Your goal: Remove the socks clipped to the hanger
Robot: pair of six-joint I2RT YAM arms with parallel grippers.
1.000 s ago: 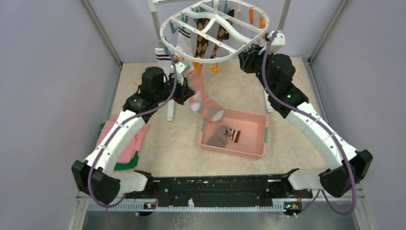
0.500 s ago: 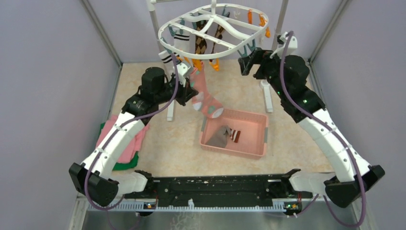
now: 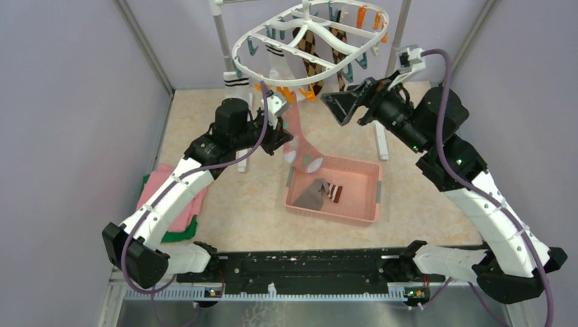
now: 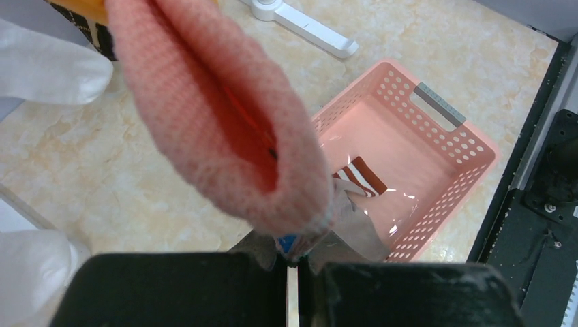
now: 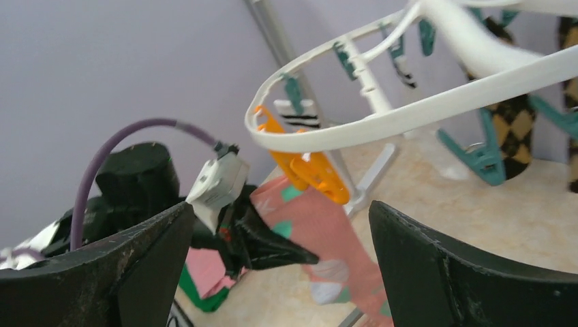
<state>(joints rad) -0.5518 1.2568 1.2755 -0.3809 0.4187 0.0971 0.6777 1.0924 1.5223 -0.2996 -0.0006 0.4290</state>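
Holding a grey sock (image 3: 312, 195), the basket (image 3: 341, 216) sits near left hand (image 3: 279, 140) pinching pink sock (image 4: 218, 122); right hand (image 3: 337, 109) spread.

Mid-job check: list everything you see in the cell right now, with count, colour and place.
hanger: one, white oval ring, hung high at the back
clips: many, orange and teal, dangling from the hanger
stand: one, white, at the back
pink sock: one, pink with teal and white spots, hanging under the hanger's near-left rim
striped socks: two cuffs show, white with black stripes, hanger's left side
argyle socks: two, brown-tan, mid-hanger
grey-brown sock: one, lying in the basket
basket: one, pink, mid-table
cloths: folded, pink and green, table's left edge
left gripper: shut on the pink sock
right gripper: open, empty, below the hanger's right side
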